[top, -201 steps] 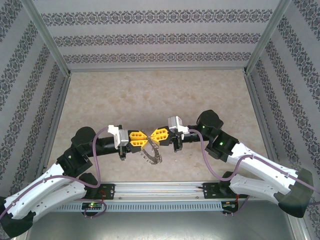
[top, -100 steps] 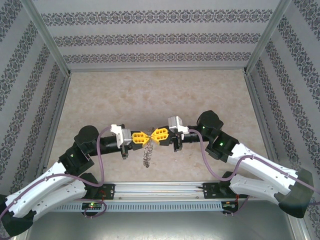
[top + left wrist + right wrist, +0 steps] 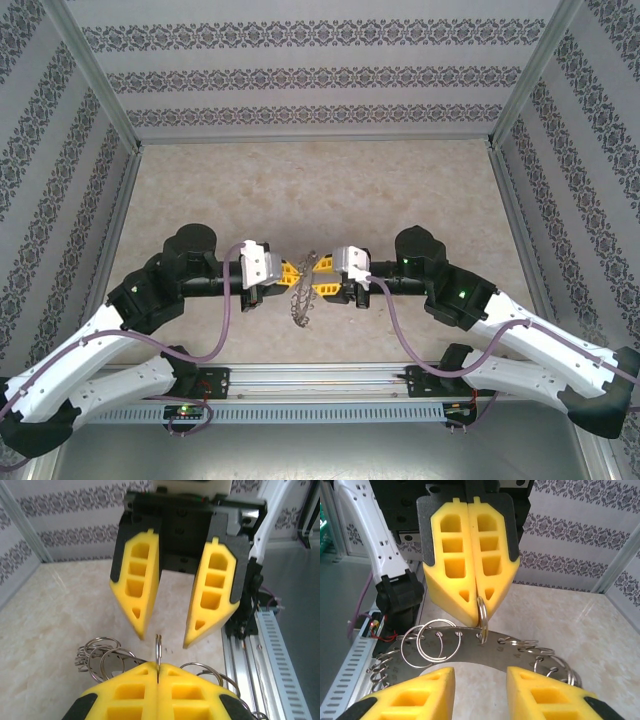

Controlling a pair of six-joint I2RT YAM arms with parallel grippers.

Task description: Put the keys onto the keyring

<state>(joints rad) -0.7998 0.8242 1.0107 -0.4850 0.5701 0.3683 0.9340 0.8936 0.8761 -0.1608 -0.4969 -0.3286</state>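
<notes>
Pinching a small loop of the keyring (image 3: 470,649) in our closed left pincer (image 3: 296,272), our right pincer (image 3: 320,284) facing it from 3 o'clock with jaws apart, keyring dangling above the tabletop (image 3: 300,190) centre

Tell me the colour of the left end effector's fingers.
Bright yellow fingers, best seen in the right wrist view.

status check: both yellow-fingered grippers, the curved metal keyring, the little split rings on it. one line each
left gripper: yellow fingers shut on one small silver split ring.
right gripper: yellow fingers open, holding nothing.
curved grey metal keyring: hanging from that pinched ring, between the two grippers.
other small split rings: threaded through the keyring's holes, dangling loose.
</notes>
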